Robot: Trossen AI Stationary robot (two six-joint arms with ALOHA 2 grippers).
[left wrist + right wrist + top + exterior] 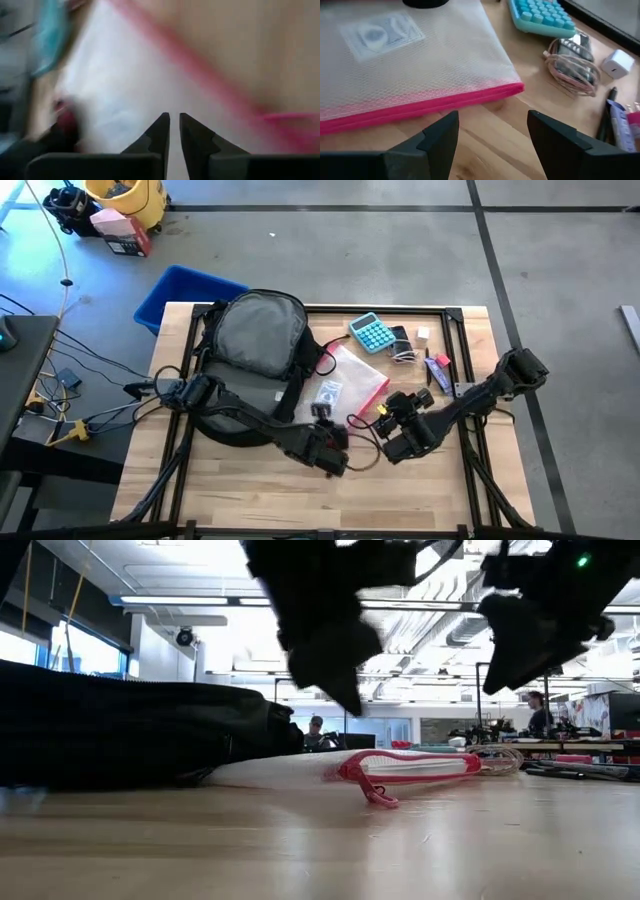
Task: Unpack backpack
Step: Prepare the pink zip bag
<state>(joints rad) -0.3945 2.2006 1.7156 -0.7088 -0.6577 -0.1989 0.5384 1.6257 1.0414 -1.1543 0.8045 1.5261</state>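
Observation:
The black backpack (pixel 250 365) lies flat on the table's left half, its grey inside lining up; in the low view the backpack (pixel 120 730) is a long dark mound. Against its right side lies a clear pink-edged pouch (pixel 347 385), flat on the wood, with its pink zip edge (pixel 420 107) toward the near side. My left gripper (pixel 173 120) hangs above the pouch's near end, shut, with nothing between its fingers; in the low view the left gripper (pixel 345 690) is clear of the pouch (pixel 400 765). My right gripper (pixel 492 122) hovers open just off the pouch's near right corner.
Right of the pouch lie a teal calculator (pixel 372 332), a coiled cable (pixel 572 62), a white charger (pixel 617 64) and pens (pixel 437 368). A blue bin (pixel 180 292) stands off the table's far left corner. Bare wood (pixel 300 500) runs along the near edge.

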